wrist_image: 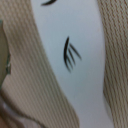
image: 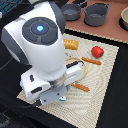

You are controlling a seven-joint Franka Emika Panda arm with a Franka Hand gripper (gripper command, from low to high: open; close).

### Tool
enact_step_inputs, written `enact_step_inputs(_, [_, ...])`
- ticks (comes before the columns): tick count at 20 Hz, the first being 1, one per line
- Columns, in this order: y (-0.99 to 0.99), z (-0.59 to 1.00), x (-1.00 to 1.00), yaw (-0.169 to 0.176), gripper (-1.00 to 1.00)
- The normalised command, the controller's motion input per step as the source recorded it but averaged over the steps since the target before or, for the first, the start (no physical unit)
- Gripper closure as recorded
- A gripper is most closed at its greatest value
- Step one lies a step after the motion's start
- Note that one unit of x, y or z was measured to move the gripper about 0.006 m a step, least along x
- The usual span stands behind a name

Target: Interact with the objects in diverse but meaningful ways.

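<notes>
In the exterior view my arm fills the foreground and hangs low over the near left part of the woven mat (image: 102, 82). The gripper (image: 54, 96) points down at the mat, and its fingers are hidden under the hand. A red tomato (image: 97, 51) lies on the mat's far right. A golden-yellow bread loaf (image: 71, 44) lies at the mat's far edge, just behind my arm. A white-and-blue item is partly in view under the gripper. The wrist view is very close and blurred: a white surface (wrist_image: 75, 30) with a black fork-like mark (wrist_image: 70, 54) on the weave, no fingers visible.
Two grey pots (image: 96, 14) (image: 71, 11) stand behind the mat, with a bowl (image: 124, 17) at the far right edge. Two orange-brown stick-shaped items lie on the mat beside my arm. A greenish, unclear edge (wrist_image: 4, 57) shows in the wrist view.
</notes>
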Motion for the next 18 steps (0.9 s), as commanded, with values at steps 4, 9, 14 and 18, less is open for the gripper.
enact_step_inputs(4, [-0.20, -0.24, 0.25, -0.003, 1.00])
enact_step_inputs(9, [-0.16, -0.16, 0.27, -0.002, 1.00])
enact_step_inputs(14, [0.04, 0.92, 0.17, 0.000, 1.00])
enact_step_inputs(18, [0.33, 1.00, 0.17, 0.000, 1.00])
